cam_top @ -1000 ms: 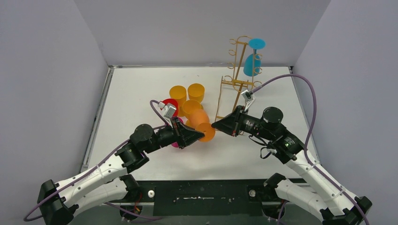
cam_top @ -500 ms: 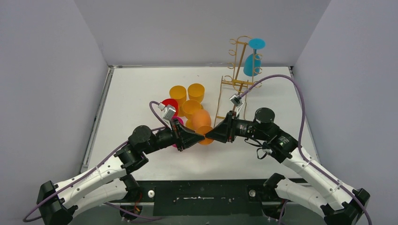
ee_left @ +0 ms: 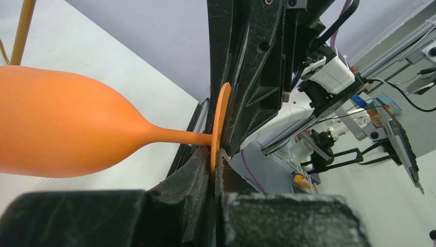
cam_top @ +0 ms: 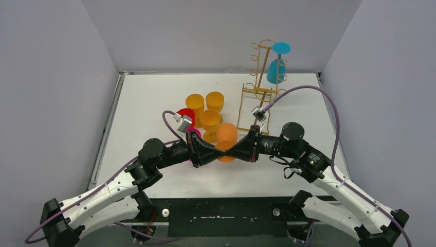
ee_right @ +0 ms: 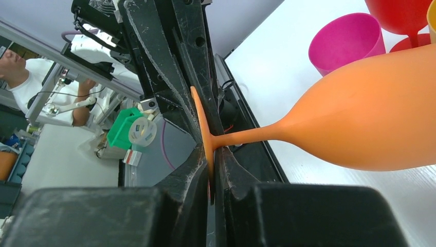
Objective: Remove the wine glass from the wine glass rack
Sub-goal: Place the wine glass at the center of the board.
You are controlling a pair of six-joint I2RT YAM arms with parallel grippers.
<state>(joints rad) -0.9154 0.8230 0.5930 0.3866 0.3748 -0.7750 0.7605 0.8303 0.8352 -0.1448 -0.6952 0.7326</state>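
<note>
The gold wire wine glass rack (cam_top: 259,77) stands at the back right, with a blue wine glass (cam_top: 276,69) hanging upside down on it. An orange wine glass (cam_top: 226,135) is held high over the table centre, between the two arms. My left gripper (cam_top: 220,152) and right gripper (cam_top: 232,152) meet tip to tip there. In the left wrist view my gripper (ee_left: 215,164) is shut on the glass's thin foot (ee_left: 221,118). In the right wrist view my gripper (ee_right: 212,170) is shut on the same foot (ee_right: 201,123), with the bowl (ee_right: 370,123) to the right.
Three yellow-orange glasses (cam_top: 195,101) (cam_top: 215,100) (cam_top: 210,119), a red glass (cam_top: 186,114) and a pink cup (cam_top: 194,134) cluster left of the rack, just behind the left gripper. Grey walls close in the table on three sides.
The right gripper has moved a little towards the front and is shut on the orange glass's foot. The left gripper has kept its hold, and the glass has shifted slightly.
</note>
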